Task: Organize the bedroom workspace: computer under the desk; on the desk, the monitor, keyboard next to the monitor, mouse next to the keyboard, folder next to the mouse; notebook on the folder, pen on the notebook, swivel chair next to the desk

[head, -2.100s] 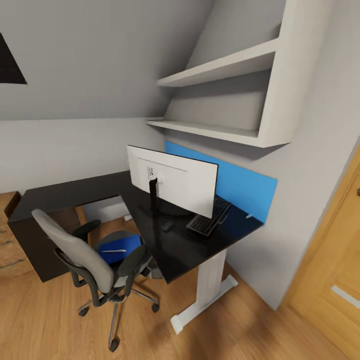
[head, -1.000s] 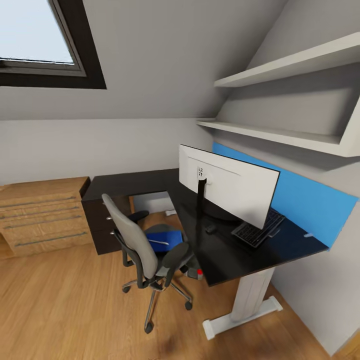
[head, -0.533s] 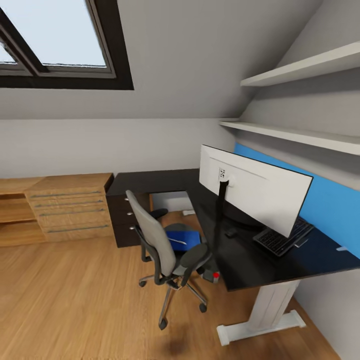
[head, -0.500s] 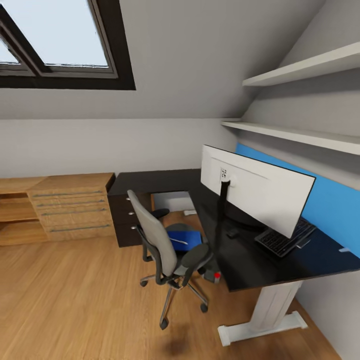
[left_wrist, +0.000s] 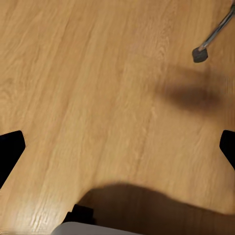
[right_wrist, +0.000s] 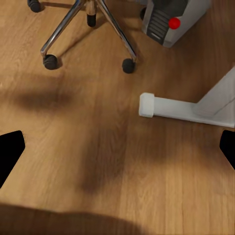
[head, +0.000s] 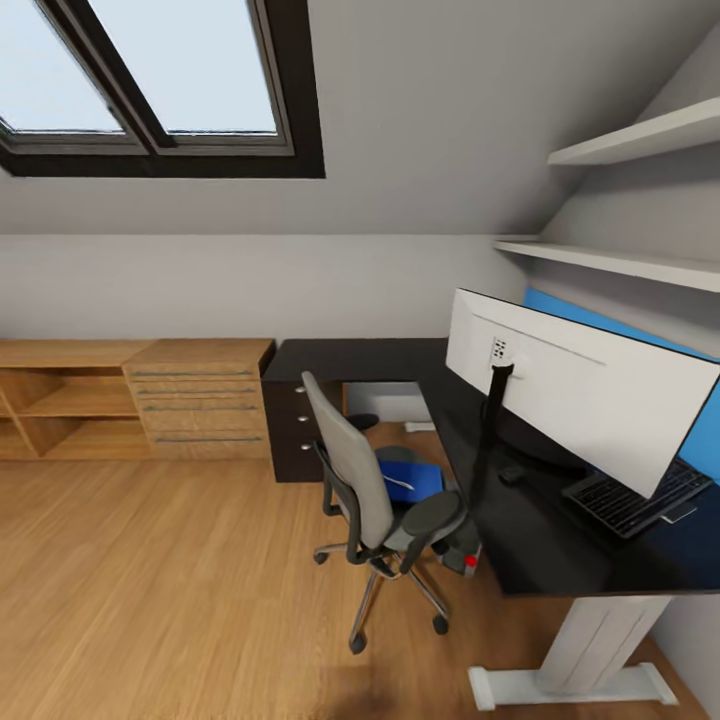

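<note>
Both hands hung spread wide and empty over the floor [left_wrist: 98, 88]. Beyond the right hand [right_wrist: 117, 147] stood the swivel chair [head: 375, 500], the folder [head: 412, 480] on its seat, beside the worktop [head: 520, 540].

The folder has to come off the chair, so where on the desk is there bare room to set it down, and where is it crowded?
The desk is bare along its far wing, from above the drawer unit to the monitor, and on the near corner in front of the keyboard. It is crowded around the monitor's stand, where the mouse and keyboard lie. The folder sits on the swivel chair.
</note>
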Motion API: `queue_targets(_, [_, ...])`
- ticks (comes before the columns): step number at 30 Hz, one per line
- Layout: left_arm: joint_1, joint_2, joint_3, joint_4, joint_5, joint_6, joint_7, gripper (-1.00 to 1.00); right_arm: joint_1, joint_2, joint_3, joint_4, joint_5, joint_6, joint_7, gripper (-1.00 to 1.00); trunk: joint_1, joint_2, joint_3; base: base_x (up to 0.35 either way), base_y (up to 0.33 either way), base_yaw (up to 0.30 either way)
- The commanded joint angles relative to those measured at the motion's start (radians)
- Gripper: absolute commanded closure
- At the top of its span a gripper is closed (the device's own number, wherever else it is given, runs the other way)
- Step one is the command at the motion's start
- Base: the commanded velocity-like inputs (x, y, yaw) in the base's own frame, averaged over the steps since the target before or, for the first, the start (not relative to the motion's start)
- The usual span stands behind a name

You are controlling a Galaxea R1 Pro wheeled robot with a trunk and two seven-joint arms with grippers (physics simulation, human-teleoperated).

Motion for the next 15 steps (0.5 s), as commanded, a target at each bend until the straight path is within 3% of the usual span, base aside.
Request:
queue_targets(1, [0.000, -0.001, 0.003, -0.001, -0.001, -0.001, 0.001, -1.00, -0.001, -0.001, 0.003, 0.001, 0.004, -0.002, -0.004, -1.00, 0.004, -0.008, -0.004, 0.000, 0.000, 0.285])
queue_targets(6, [0.000, -0.001, 0.003, -0.001, -0.002, -0.001, 0.001, -1.00, -0.001, -0.001, 0.003, 0.001, 0.005, -0.002, -0.003, -1.00, 0.023, -0.043, -0.020, 0.000, 0.000, 0.232])
queue_targets(15, [0.000, -0.001, 0.003, -0.001, -0.002, -0.003, 0.002, -1.00, -0.001, -0.001, 0.003, 0.001, 0.005, -0.002, -0.003, -1.00, 0.058, -0.106, -0.048, 0.000, 0.000, 0.033])
